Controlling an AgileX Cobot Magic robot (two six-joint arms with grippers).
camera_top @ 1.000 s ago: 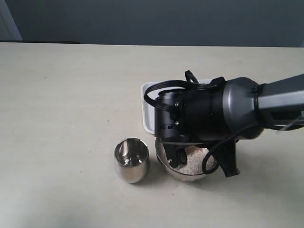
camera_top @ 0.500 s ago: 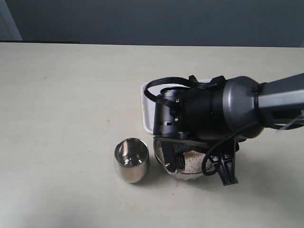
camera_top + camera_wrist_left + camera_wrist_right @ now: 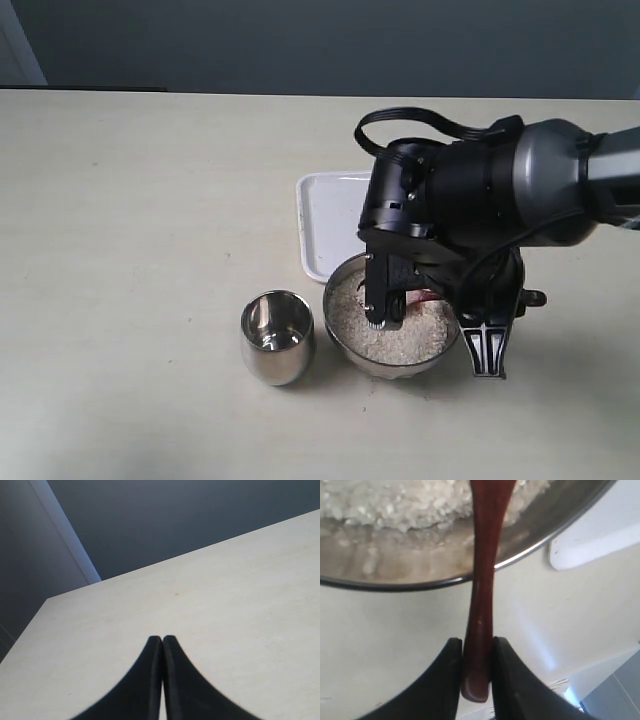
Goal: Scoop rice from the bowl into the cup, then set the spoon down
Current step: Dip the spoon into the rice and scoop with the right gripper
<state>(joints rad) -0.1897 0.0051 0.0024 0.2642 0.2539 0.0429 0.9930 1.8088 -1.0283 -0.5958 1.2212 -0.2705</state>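
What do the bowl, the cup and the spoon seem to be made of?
The bowl: likely polished steel; its wall mirrors the rice. The cup: the same shiny metal, with bright reflections inside. The spoon: probably wood, reddish-brown and smooth with a soft gloss.

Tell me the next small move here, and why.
Probably dip the spoon down into the rice and draw up a load. The right tool is shut on the spoon's handle, which crosses the rim of the bowl above the grains. The cup beside the bowl looks empty, so nothing seems to be transferred yet.
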